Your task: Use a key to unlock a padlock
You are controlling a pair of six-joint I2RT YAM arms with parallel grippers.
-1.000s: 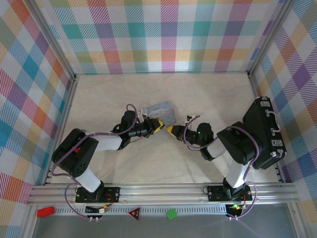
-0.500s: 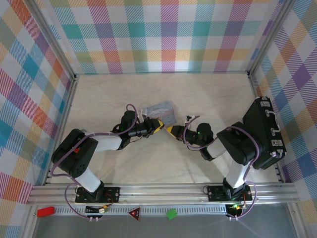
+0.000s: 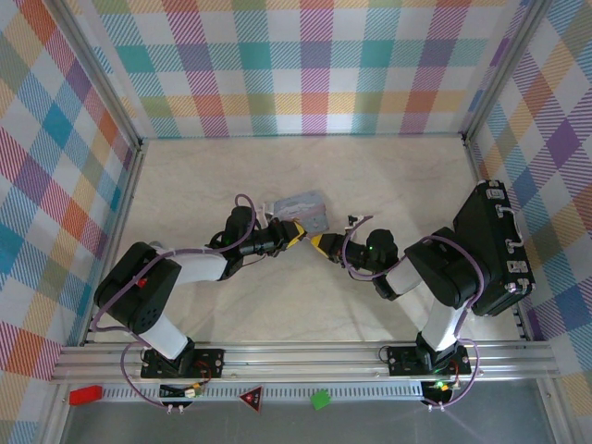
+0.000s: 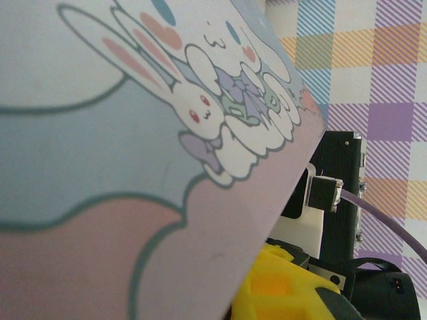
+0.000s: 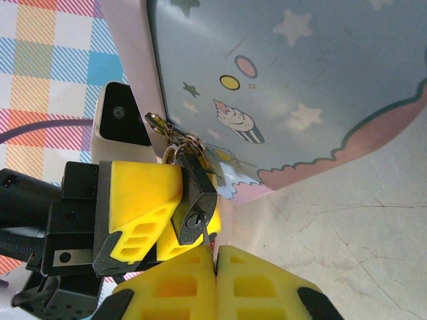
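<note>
Right gripper (image 5: 217, 267): you have the yellow fingers pressed together, pinching the key (image 5: 209, 241). Only a thin silvery sliver shows past the tips. It runs up to the keyhole in the bottom face of the padlock (image 5: 199, 193). You cannot tell how deep it sits.

The padlock has a dark body, and its thin shackle rises to a small brassy hasp (image 5: 157, 124) on the edge of the tin (image 5: 300, 100). Whether the shackle is sprung cannot be made out.

Left gripper (image 3: 295, 232): in the right wrist view its yellow fingers (image 5: 140, 193) are closed on the padlock body from the side, holding it just off the tin's wall with the keyhole toward your right gripper.

Print on the tin, from the right wrist view: white stars, a pink dot, a yellow dot and a striped cupcake on light blue, with a pink scalloped band below. The left wrist view shows white long-eared cartoon rabbits with pink inner ears, over a pink cloud band. Small green and purple shapes sit among them (too blurred to read as letters).

From above, the two grippers meet tip to tip near the middle of the pale stone-patterned table (image 3: 388, 176). The tin lies just beyond them, skewed. Pastel plaid walls (image 3: 314, 65) close in three sides.
</note>
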